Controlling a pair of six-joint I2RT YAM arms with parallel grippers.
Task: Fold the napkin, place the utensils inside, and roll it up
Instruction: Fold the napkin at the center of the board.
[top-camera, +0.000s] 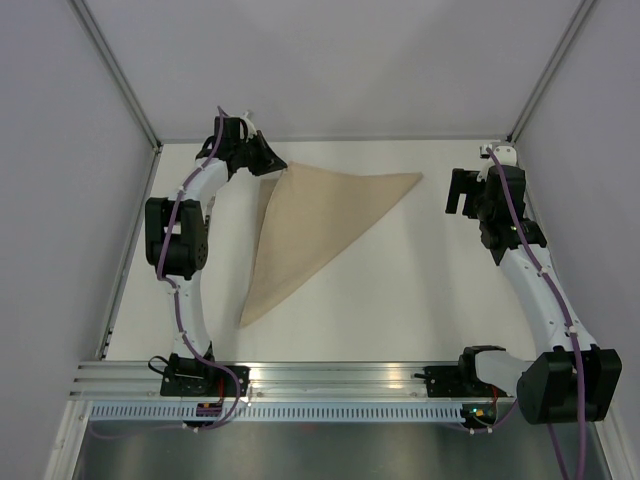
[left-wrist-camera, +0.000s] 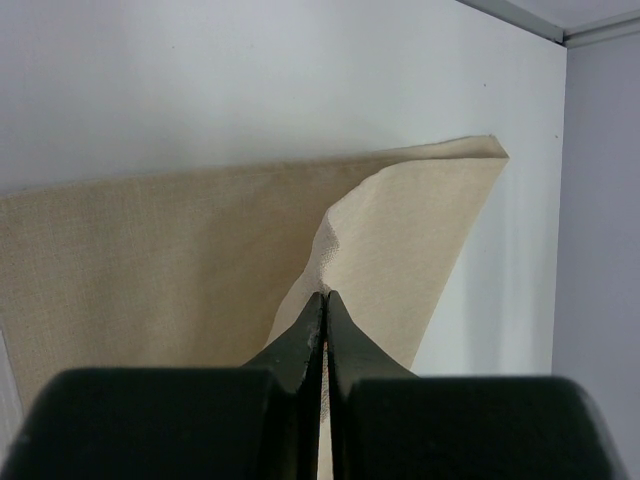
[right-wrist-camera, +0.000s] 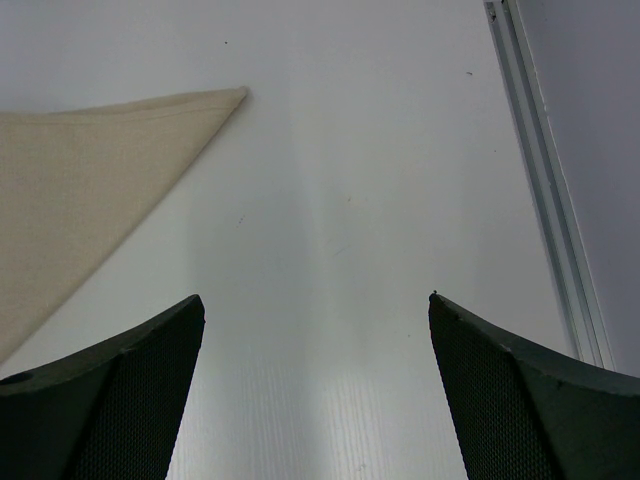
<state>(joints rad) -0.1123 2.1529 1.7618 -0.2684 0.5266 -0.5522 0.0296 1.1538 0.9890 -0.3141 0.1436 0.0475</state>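
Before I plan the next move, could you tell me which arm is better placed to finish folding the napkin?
Left. The left gripper is shut on a lifted corner of the napkin, while the right gripper hangs open, apart from it.

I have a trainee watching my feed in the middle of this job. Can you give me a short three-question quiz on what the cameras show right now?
1. True or false: the left gripper is shut on a corner of the napkin.
2. Pick one. The right gripper is: A) open above the table, clear of the napkin; B) shut on the napkin's right-hand corner; C) holding a fork.
3. Fill in: the napkin lies folded into the shape of a ____.

Key: 1 true; 2 A; 3 triangle.
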